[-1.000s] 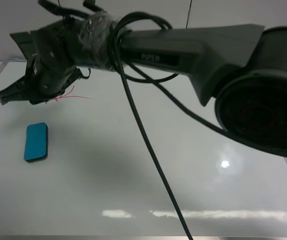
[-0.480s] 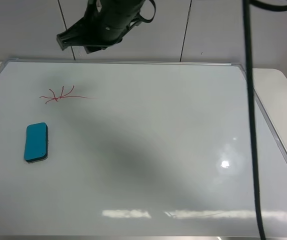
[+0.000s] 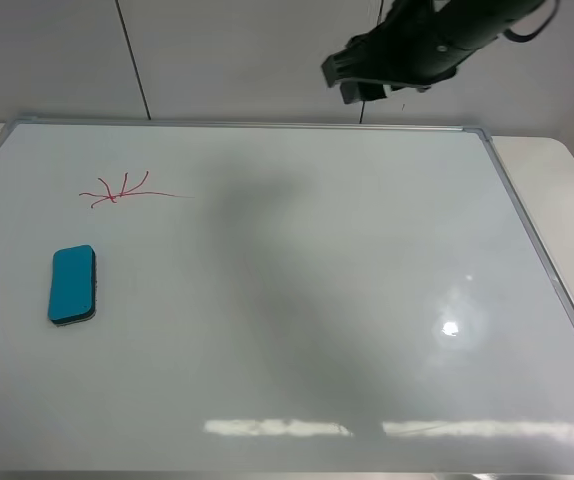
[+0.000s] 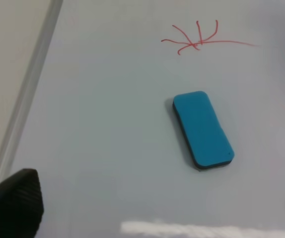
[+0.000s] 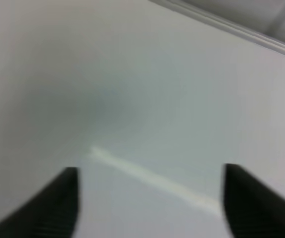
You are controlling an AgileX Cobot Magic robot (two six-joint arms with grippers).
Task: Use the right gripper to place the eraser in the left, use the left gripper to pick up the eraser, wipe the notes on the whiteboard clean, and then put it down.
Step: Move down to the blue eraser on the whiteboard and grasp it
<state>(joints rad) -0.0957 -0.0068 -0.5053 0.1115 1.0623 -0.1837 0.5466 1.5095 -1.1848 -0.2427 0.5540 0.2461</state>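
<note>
The teal-blue eraser (image 3: 72, 285) lies flat on the left part of the whiteboard (image 3: 297, 300), a little nearer than the red notes (image 3: 122, 190). My right gripper (image 3: 353, 80) hangs high over the board's far edge, right of the middle, far from the eraser. In its wrist view the right gripper (image 5: 152, 198) is open, with only blurred white board between its fingers. The left gripper (image 4: 155, 198) is open too, its dark fingertips (image 4: 13, 196) wide apart and short of the eraser (image 4: 203, 130), with the notes (image 4: 197, 40) beyond it.
The board's thin silver frame (image 3: 237, 124) runs along the far side, with a pale wall behind. A beige tabletop (image 3: 557, 170) shows past the right edge. Ceiling-light glare (image 3: 450, 327) sits on the board's right half.
The right arm has swung up and away from the notes on the left to just right of the middle of the board, and its jaws have spread. The eraser has not moved.
</note>
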